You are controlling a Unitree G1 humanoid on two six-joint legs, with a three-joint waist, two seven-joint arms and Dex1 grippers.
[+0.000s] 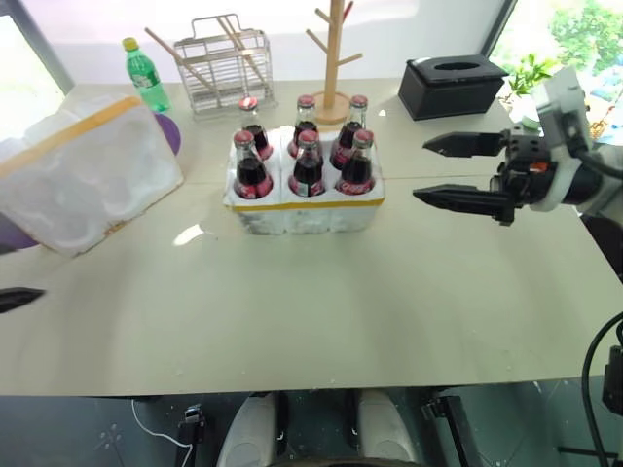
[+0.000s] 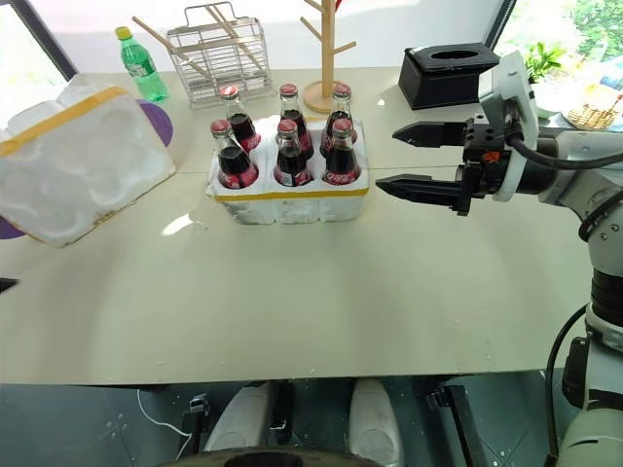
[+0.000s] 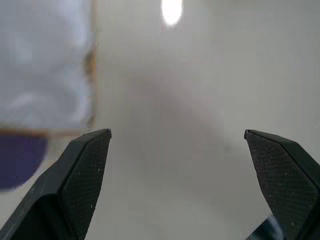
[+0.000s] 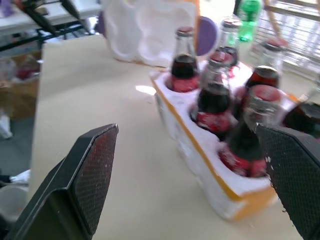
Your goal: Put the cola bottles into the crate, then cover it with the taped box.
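Several cola bottles (image 1: 308,161) with red caps stand upright in the wells of the crate (image 1: 307,212), a low white foam tray with a yellow band, at the table's middle back. To the right of it my right gripper (image 1: 421,171) hovers open and empty, its fingers pointing left toward the crate and apart from it. The taped box (image 1: 88,175) lies tilted at the table's left, hollow side facing me, yellow tape along its upper edge. My left gripper (image 3: 177,132) is open with nothing between its fingers, over bare table near the box's corner; one fingertip (image 1: 19,299) pokes in at the far left.
Behind the crate stand a wire rack (image 1: 222,64), a wooden mug tree (image 1: 333,58) and a black tissue box (image 1: 451,86). A green plastic bottle (image 1: 146,74) is at the back left, and a purple plate (image 1: 167,131) lies partly under the taped box.
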